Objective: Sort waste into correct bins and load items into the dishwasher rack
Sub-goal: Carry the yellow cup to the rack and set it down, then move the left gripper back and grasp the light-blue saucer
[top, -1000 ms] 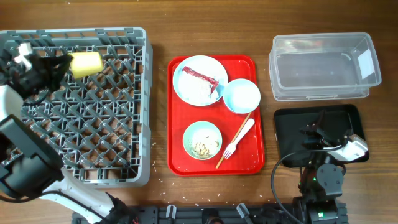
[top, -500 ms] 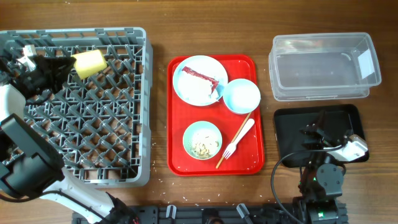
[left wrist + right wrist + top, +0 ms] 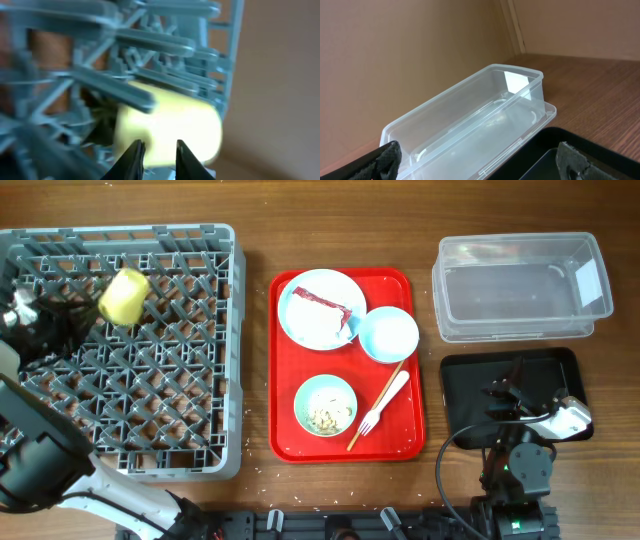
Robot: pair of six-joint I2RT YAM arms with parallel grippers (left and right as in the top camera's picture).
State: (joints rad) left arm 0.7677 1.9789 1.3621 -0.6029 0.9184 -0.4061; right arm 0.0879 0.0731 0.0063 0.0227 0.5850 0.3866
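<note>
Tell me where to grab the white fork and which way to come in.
Take the white fork by its handle, the plain upper-right end, coming straight down with the jaws across its narrow width. It lies flat and diagonal on the red tray, so nothing offers a sideways hold. The chopsticks run close alongside, on the side of the pale green bowl, so that finger likely has little room.

Left arm (image 3: 40, 455): black links, white housing sections. Right arm (image 3: 525, 465): black body, white wrist casing (image 3: 570, 420), black cable (image 3: 445, 455) looped alongside.
</note>
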